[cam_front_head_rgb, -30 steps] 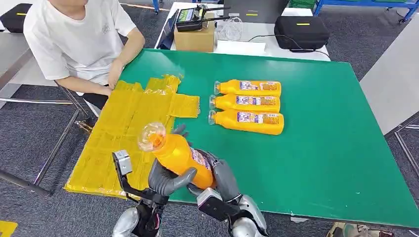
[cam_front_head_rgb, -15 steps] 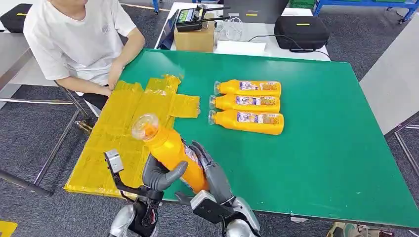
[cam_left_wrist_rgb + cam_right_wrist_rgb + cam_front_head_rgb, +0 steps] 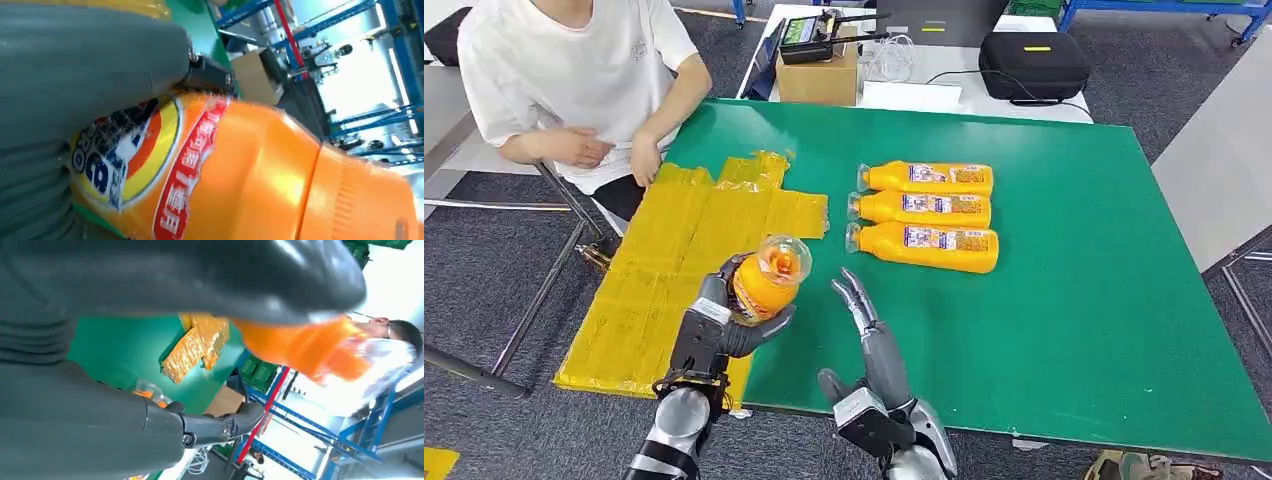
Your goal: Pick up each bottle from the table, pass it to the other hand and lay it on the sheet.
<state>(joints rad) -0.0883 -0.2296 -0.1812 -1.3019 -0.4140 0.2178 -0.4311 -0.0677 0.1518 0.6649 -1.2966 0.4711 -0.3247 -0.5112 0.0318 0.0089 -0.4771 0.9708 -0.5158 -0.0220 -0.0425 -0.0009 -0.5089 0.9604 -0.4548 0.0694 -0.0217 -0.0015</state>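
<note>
My left hand (image 3: 719, 328) grips an orange bottle (image 3: 767, 280) with a clear cap, held above the edge where the yellow sheet (image 3: 684, 260) meets the green table (image 3: 1074, 300). In the left wrist view the bottle (image 3: 240, 175) is close up with its label showing, the grey thumb across it. To the right of the bottle my right hand (image 3: 869, 335) stands open, fingers straight and apart from it. Three more orange bottles (image 3: 929, 213) lie side by side near the table's middle, caps toward the sheet.
A person in a white shirt (image 3: 574, 80) sits at the far left corner, hands near the sheet's far end. Behind the table stand a cardboard box (image 3: 819, 78) and a black case (image 3: 1034, 65). Grey floor lies left of the sheet.
The bottle has passed from both hands to my left hand alone. My right hand rose away from the bottle. The left hand turned and moved the bottle down toward the sheet.
</note>
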